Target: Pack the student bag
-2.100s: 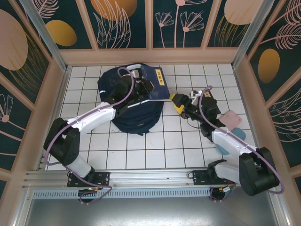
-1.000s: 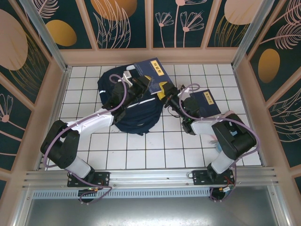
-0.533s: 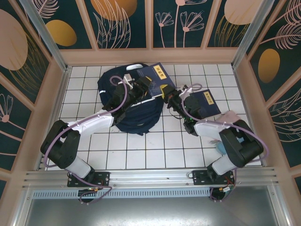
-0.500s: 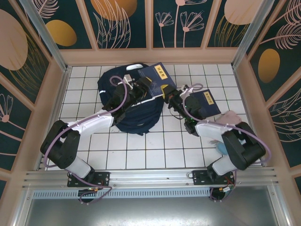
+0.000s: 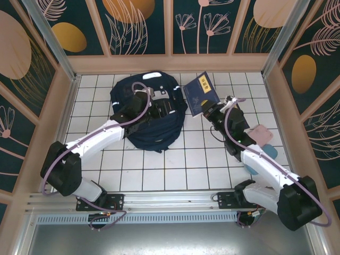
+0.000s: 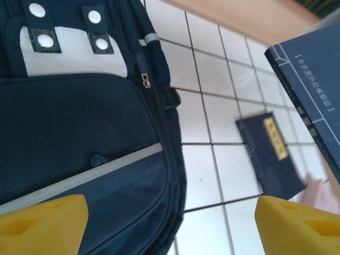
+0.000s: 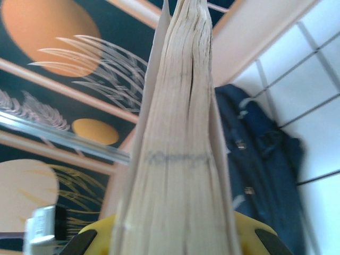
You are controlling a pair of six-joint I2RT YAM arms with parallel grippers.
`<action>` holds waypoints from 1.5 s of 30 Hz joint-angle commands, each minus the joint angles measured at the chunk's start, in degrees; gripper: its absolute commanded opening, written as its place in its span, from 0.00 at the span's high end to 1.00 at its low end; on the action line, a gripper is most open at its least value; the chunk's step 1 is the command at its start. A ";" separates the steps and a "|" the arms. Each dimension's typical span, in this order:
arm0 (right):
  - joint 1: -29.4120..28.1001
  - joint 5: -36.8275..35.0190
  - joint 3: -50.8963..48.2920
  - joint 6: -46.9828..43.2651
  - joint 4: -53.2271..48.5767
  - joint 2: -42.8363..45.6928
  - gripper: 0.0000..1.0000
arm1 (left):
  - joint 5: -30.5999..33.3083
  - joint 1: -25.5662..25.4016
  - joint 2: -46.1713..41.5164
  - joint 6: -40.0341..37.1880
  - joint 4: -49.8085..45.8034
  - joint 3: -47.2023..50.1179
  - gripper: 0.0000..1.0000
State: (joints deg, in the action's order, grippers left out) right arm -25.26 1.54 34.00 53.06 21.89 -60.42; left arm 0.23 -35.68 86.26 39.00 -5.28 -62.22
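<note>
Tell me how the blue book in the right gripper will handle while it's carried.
The blue book probably flexes rather than staying rigid: in the right wrist view its thin covers splay away from the pages. Pinched at one edge by the right gripper and standing upward, it may pivot or sag in the grip. The thick page block suggests it is fairly heavy for its size.

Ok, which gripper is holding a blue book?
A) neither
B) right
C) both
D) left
B: the right gripper is shut on the blue book beside the student bag, while the left gripper stands open over the bag.
</note>
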 commanded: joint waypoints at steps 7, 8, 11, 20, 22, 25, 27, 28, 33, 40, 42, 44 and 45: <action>5.79 1.54 -5.58 -1.90 -8.65 5.37 1.00 | 0.94 -2.91 9.22 -19.57 -20.00 -10.57 0.17; 5.92 1.45 -5.89 -1.90 -8.91 5.58 1.00 | 2.39 -3.60 10.76 -20.46 -21.56 -12.22 0.18; 6.76 1.61 -6.65 -1.39 -9.29 5.70 1.00 | 7.19 -6.08 16.78 -23.53 -27.59 -17.74 0.18; 9.01 3.51 -7.44 -0.66 -10.01 5.79 1.00 | 15.97 -8.66 27.85 -27.34 -37.08 -28.47 0.25; 9.19 3.73 -7.53 -0.36 -10.02 5.79 1.00 | 17.34 -8.70 29.08 -27.42 -37.42 -29.63 0.32; 9.27 4.83 -7.54 0.57 -9.46 5.69 1.00 | 18.27 -8.70 30.79 -27.65 -38.29 -30.64 0.38; 9.30 5.40 -7.46 0.82 -9.17 5.71 1.00 | 19.42 -8.64 31.79 -27.60 -38.83 -31.02 0.38; 9.33 5.49 -7.37 0.94 -9.23 5.67 1.00 | 20.18 -8.66 32.12 -27.64 -39.08 -31.27 0.38; 9.32 5.49 -7.19 1.24 -9.54 5.68 1.00 | 22.58 -8.63 33.21 -28.49 -39.59 -32.59 0.35; 9.31 5.75 -7.32 1.76 -9.84 5.77 1.00 | 23.89 -8.68 33.51 -30.78 -38.77 -33.41 0.57; 9.27 5.84 -7.28 1.79 -9.97 5.84 1.00 | 25.52 -8.70 33.22 -31.00 -38.76 -33.76 0.63; 9.30 6.00 -7.20 1.83 -10.02 5.92 1.00 | 27.15 -8.70 32.73 -31.19 -38.70 -34.11 0.70; 9.26 6.08 -7.15 1.79 -10.02 5.89 1.00 | 28.10 -8.63 32.35 -31.30 -38.45 -34.28 0.74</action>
State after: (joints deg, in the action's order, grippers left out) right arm -16.43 6.52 26.87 54.37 10.02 -56.12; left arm 21.87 -45.15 119.04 8.47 -42.87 -94.65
